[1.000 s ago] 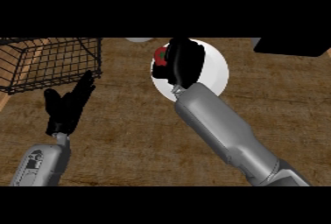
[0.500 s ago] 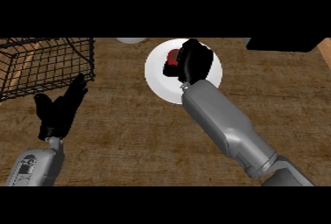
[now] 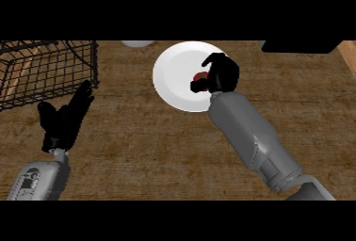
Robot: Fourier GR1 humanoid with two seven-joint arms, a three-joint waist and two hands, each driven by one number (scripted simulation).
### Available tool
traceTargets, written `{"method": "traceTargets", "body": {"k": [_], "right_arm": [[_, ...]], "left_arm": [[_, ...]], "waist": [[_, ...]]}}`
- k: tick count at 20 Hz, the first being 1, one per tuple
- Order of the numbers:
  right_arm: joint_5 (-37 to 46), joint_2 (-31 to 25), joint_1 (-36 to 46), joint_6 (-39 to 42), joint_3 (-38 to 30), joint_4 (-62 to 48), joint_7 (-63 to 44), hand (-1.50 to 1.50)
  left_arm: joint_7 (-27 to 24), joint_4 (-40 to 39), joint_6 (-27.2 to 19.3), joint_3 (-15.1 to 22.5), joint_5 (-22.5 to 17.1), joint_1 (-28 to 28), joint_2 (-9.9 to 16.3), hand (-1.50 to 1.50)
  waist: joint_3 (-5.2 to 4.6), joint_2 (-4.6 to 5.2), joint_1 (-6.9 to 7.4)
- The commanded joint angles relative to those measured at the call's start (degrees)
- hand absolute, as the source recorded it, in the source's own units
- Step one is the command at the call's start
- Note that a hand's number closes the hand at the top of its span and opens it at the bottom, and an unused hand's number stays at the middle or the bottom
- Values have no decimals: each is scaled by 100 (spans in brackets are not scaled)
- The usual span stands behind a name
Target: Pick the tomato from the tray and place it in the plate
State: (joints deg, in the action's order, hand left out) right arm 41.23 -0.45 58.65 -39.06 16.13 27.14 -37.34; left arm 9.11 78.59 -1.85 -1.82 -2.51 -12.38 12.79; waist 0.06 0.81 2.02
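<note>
Nearest me, at the lower left, I saw my left robot hand (image 3: pixel 66 120) over the brown wooden table (image 3: pixel 139 150), its fingers straight and spread, pointing up and away toward the black wire basket (image 3: pixel 49 70). It held nothing, and its fingertips came just short of the basket's near corner. The grey forearm behind it rose from the bottom edge.

To the right, my other forearm ran up from the lower right corner on a slant toward the white plate (image 3: pixel 173 77). My right robot hand (image 3: pixel 221 73) sat over the plate's right half, fingers curled around the tomato (image 3: pixel 201 80). Only a small red patch of it showed at the left side of the palm, between thumb and fingers; the rest was hidden by the hand. I could not tell whether the tomato touched the plate's surface or hung just above it.

Farther off, a pale round object (image 3: pixel 138 43) lay at the top edge left of the plate, and a dark block (image 3: pixel 299 45) sat at the top right.
</note>
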Motion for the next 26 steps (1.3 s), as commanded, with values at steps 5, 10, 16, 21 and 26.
{"method": "traceTargets", "body": {"k": [5,10,16,21,26], "right_arm": [[-209,42,102,-694,-355,-255,1714,-150],[-1113,44,-223,-916,-463,1087,3032,-150],[-2504,45,-362,-750,-593,1984,2784,-150],[-3626,45,-982,-58,-667,2555,3106,-150],[-3466,-286,-1398,606,-1058,2785,3625,-150]], "left_arm": [[-252,-240,-58,63,163,20,-156,0],[317,193,-18,-104,-30,-147,37,0],[17,125,184,-134,-68,215,76,0],[110,409,28,-83,12,386,-31,0],[242,578,-2,-182,38,380,-51,0]], "waist": [[-3,-6,-34],[10,-44,-37],[0,-65,-54],[0,-76,-94],[-5,-83,-185]]}}
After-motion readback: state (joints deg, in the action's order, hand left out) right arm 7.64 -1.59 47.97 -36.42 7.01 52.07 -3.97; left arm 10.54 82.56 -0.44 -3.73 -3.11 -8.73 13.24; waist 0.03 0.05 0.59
